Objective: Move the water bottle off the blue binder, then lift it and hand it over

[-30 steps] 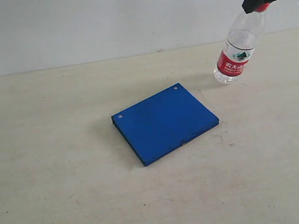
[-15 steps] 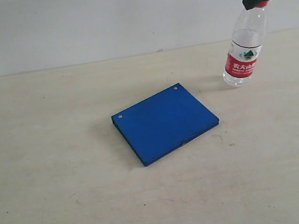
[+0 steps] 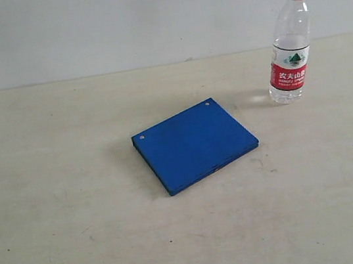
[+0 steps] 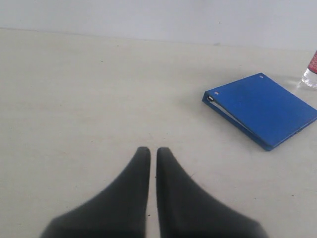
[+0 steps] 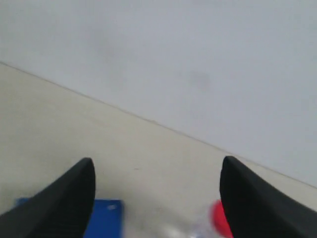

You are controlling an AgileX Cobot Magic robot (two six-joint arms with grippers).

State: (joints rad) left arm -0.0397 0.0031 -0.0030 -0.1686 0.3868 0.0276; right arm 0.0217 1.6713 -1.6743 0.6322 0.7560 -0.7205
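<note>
The worktop (image 3: 79,239) is a pale beige surface, lightly scuffed, and its near half lies bare. Close to its middle the blue binder (image 3: 195,144) lies flat and closed, turned at an angle to the worktop's edges, with two silver rivets (image 3: 142,137) along its far side. Beyond it, near the far edge and towards the right-hand far corner, the water bottle (image 3: 290,48) stands upright on the worktop, well clear of the binder, red cap on top. A plain light wall (image 3: 113,22) rises behind the far edge.

A second ago the bottle leaned, its cap held from above by the right arm; now it stands straight and alone, a little further right, and that arm has gone from the exterior view. The binder has not shifted.

The right gripper (image 5: 157,161) is released, its jaws spread wide with nothing between them, and the red cap shows blurred beside one finger. The left gripper (image 4: 153,158) is clenched on nothing, low over the worktop, well apart from the binder.

Open surface runs all round the binder, widest towards the left and near edges; a narrower strip separates it from the bottle.
</note>
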